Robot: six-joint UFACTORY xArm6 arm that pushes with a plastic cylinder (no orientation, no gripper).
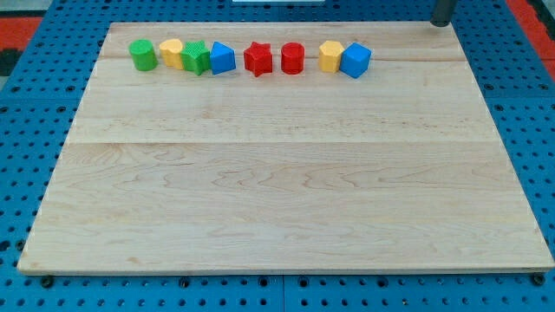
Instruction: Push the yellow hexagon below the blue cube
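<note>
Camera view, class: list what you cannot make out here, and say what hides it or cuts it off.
1. My tip: only the rod's lower end shows at the view's top right; the arm above is cut off by the top edge.
2. Left yellow block: partly covered by the green star, so its shape is unclear.
3. Yellow hexagon: the blue cube overlaps its right side; whether they touch cannot be told.

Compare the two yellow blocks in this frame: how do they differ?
The left yellow block sits between the green cylinder and green star, touching the star; the right yellow hexagon touches the blue cube. The left looks rounder, the right clearly faceted. Both are yellow, similar in size, in the top row.
</note>
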